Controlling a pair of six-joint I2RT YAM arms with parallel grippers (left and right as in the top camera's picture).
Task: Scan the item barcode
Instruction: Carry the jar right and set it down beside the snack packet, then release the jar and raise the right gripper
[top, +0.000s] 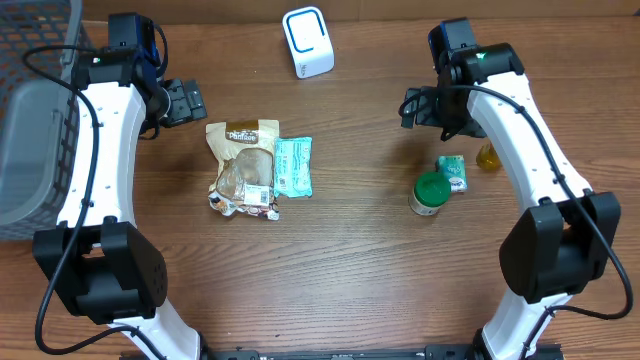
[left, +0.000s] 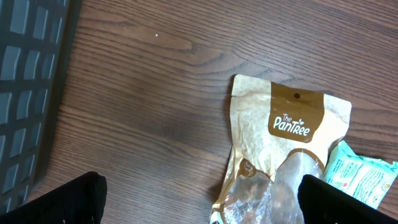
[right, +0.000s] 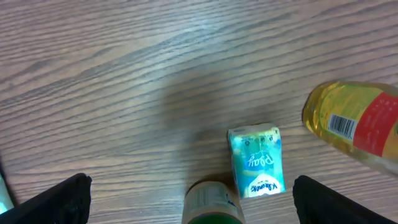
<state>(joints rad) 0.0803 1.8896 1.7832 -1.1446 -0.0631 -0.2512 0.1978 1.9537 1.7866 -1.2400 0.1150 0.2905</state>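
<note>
The white and blue scanner stands at the back middle of the table. A brown Pantree pouch lies flat with a teal packet beside it. My left gripper is open above the table just left of the pouch, holding nothing. A green-lidded jar, a small teal tissue pack and a yellow bottle with a barcode showing sit at the right. My right gripper is open and empty behind them.
A grey plastic basket fills the far left edge of the table. The wooden tabletop runs bare across the front.
</note>
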